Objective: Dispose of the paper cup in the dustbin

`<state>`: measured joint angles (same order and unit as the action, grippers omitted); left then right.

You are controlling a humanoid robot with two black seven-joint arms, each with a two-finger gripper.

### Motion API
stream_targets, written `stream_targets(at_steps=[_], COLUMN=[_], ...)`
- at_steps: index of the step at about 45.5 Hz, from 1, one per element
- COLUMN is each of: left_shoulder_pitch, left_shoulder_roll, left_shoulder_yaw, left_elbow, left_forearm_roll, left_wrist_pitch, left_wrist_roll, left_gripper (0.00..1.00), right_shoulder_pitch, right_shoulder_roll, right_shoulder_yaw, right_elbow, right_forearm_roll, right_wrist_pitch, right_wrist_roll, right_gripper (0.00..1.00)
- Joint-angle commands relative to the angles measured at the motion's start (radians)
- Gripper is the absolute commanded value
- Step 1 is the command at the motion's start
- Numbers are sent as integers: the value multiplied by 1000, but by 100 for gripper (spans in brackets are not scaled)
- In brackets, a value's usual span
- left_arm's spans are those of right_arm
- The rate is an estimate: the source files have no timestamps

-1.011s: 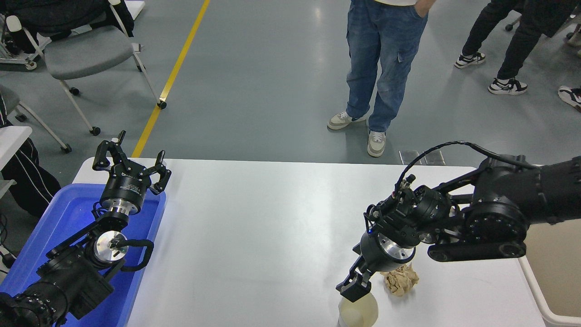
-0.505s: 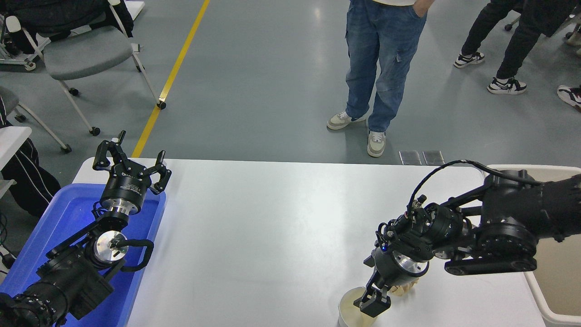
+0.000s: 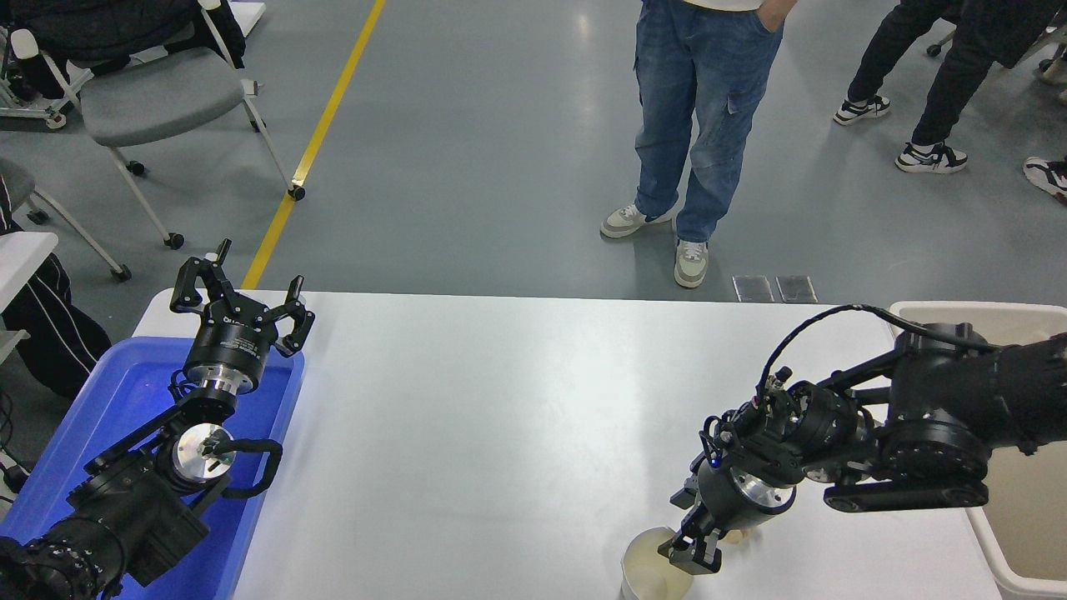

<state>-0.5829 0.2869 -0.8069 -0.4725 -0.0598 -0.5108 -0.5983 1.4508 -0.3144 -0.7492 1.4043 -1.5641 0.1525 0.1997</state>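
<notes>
The paper cup (image 3: 648, 573) stands upright at the table's front edge, right of centre, its cream inside showing and its bottom cut off by the picture's lower edge. My right gripper (image 3: 692, 554) points down at the cup's right rim, right against it. The gripper's fingers show below the arm's wrist. The beige dustbin (image 3: 990, 543) stands beside the table's right end, partly behind my right arm. My left gripper (image 3: 242, 302) is open and parked at the lower left over a blue tray.
A crumpled tan paper ball (image 3: 738, 537) lies just right of the cup, mostly hidden under my right wrist. The blue tray (image 3: 100, 408) sits at the table's left end. A person in jeans (image 3: 696, 125) stands beyond the far edge. Chairs stand at the far left.
My right gripper has come down and towards the front right, from above the cup's far side to its right rim. The arm moved off the dustbin's far corner. The cup has not moved.
</notes>
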Motion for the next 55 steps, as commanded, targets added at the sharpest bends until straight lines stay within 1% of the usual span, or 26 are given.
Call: stream_targets(at_steps=[1,40,44,50,55], left_shoulder_pitch=[0,0,0,0,0], left_shoulder_roll=[0,0,0,0,0], left_shoulder_yaw=[0,0,0,0,0], left_elbow=[0,0,0,0,0], left_forearm_roll=[0,0,0,0,0], left_wrist_pitch=[0,0,0,0,0], left_wrist_roll=[0,0,0,0,0], left_gripper=[100,100,100,100,100], right_shoulder_pitch=[10,51,78,158,243], right_shoulder_roll=[-3,-29,-46,-89,-147], right_shoulder_yaw=[-2,-16,-16,-18,-15], right_elbow=[-18,5,31,80,128], right_forearm_roll=[12,18,35,84,96], right_wrist_pitch=[-1,9,12,21,58], right_wrist_roll=[0,66,67,76,87], right_gripper=[0,0,0,0,0])
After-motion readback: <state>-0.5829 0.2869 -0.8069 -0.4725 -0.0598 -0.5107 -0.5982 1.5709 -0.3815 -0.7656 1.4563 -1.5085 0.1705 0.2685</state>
